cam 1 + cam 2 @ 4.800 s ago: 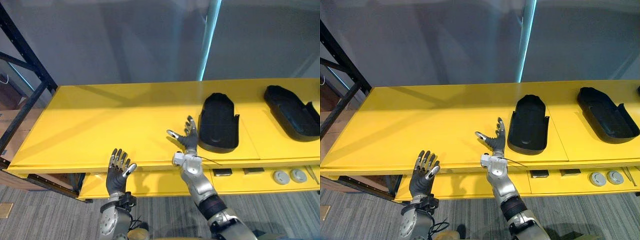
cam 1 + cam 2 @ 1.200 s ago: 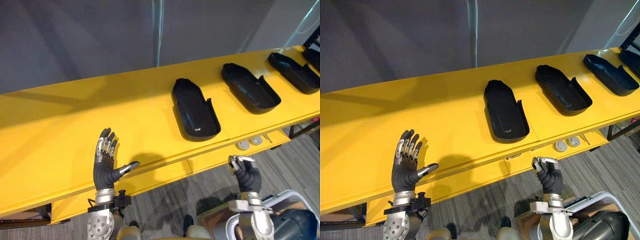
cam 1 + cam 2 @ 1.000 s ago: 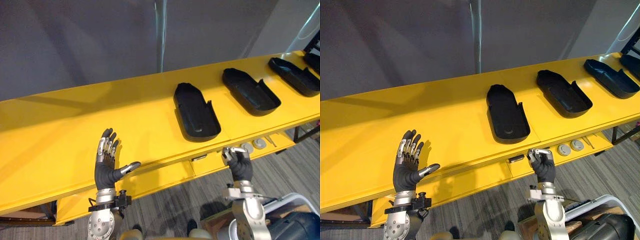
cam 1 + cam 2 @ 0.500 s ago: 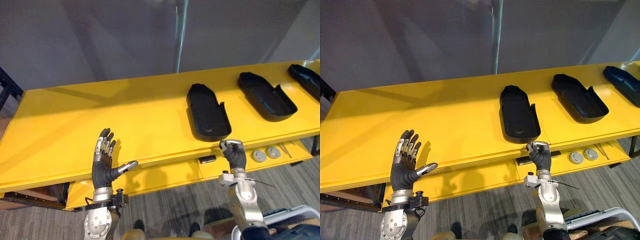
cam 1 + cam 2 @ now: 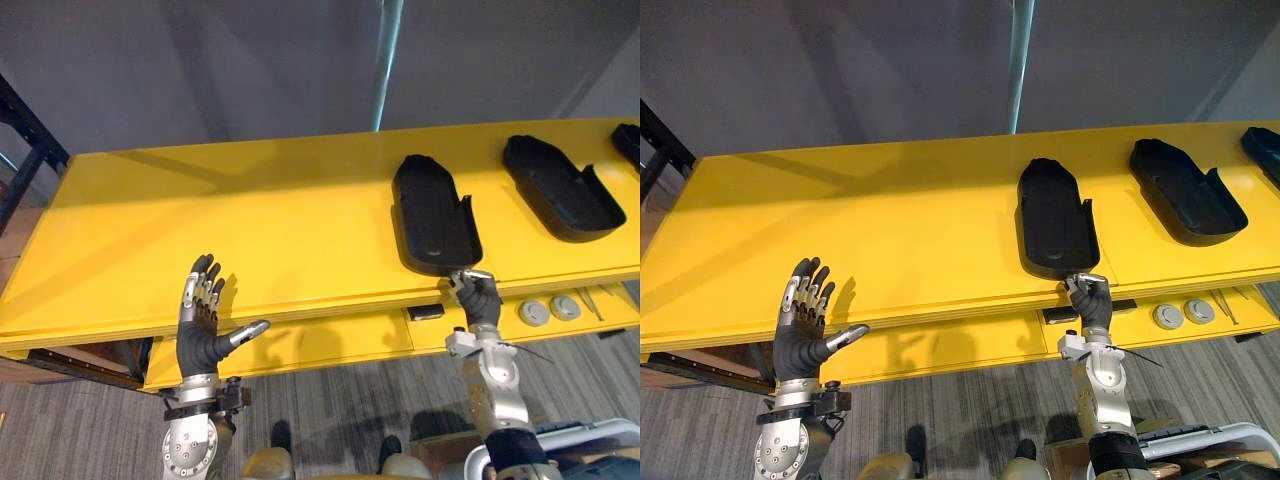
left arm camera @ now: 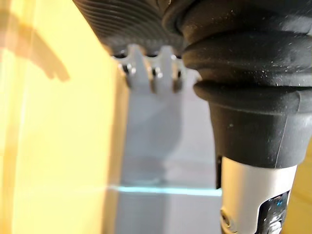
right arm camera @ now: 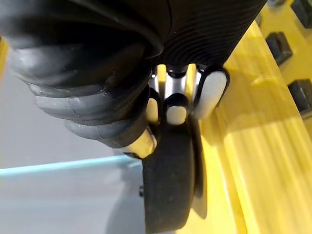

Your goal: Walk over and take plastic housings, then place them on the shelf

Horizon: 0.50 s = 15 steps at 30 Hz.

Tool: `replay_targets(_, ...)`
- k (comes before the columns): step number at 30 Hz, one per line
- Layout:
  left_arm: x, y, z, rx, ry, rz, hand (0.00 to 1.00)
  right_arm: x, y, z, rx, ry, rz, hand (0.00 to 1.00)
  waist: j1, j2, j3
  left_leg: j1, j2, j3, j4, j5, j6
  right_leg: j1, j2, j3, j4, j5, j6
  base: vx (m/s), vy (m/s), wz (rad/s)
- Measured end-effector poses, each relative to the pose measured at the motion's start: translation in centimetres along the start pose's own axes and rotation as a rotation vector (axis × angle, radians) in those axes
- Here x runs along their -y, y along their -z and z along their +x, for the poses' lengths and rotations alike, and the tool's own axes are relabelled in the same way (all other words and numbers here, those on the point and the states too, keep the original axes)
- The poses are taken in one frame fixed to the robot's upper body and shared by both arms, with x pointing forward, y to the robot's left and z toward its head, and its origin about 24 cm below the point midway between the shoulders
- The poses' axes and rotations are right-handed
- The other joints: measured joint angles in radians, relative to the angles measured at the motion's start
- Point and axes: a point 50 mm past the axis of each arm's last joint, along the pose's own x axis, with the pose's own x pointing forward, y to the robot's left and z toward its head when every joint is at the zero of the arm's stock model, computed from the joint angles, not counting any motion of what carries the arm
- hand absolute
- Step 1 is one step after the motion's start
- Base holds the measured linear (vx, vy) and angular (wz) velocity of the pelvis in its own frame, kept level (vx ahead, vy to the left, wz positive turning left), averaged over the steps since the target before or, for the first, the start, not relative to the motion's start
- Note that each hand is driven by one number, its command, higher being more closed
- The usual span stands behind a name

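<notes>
At the far left a dark metal frame (image 5: 25,150) stands beside the end of the yellow table (image 5: 250,220). My left hand (image 5: 205,335) is raised at the table's front edge, palm toward it, holding nothing. Its fingers (image 6: 153,73) are straight and spread, with the thumb out to the side.

Right of the table's middle lies the nearest housing (image 5: 432,215), a long black plastic shell, open side up, its near end at the front edge. My right hand (image 5: 478,300) is up at that near end. Its fingers (image 7: 176,109) are curled over the rim and the thumb sits on the other side of it, so I have the end of the shell pinched.

On the lower yellow ledge, a small black block (image 5: 426,312) sits just left of this hand. Two grey discs (image 5: 535,313) lie to its right.

Further right on the table top a second housing (image 5: 555,188) lies at an angle, well apart from the first. A third housing (image 5: 630,140) shows at the right edge.
</notes>
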Motion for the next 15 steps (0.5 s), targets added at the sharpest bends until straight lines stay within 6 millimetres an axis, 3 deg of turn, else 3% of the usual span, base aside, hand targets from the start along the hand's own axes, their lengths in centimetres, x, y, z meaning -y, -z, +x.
replay_targets(5,0.1,-0.4,0.4,0.028,0.002,-0.007,0.00,-0.7,-0.9,1.7,0.034,-0.014,0.005,1.00,0.008,0.000,0.023,-0.002,-0.001,-0.002,0.003,0.000,0.000,0.000,-0.001,-0.001,0.003,0.000,0.000,0.00,0.000,0.00)
replay_targets(7,0.3,-1.1,0.7,0.063,0.007,-0.017,0.00,-1.4,-2.3,3.0,0.089,-0.030,0.008,1.00,0.008,0.005,0.054,-0.019,-0.001,-0.012,0.021,-0.001,0.001,-0.009,-0.001,-0.007,0.005,0.000,-0.001,-0.03,0.000,0.10)
replay_targets(15,0.5,-1.6,1.1,0.091,0.003,-0.024,0.00,-2.5,-4.5,4.2,0.172,-0.053,-0.015,1.00,0.027,0.006,0.104,-0.073,0.002,-0.030,0.093,-0.033,0.004,-0.021,-0.002,-0.022,0.014,0.001,-0.002,0.00,-0.001,0.08)
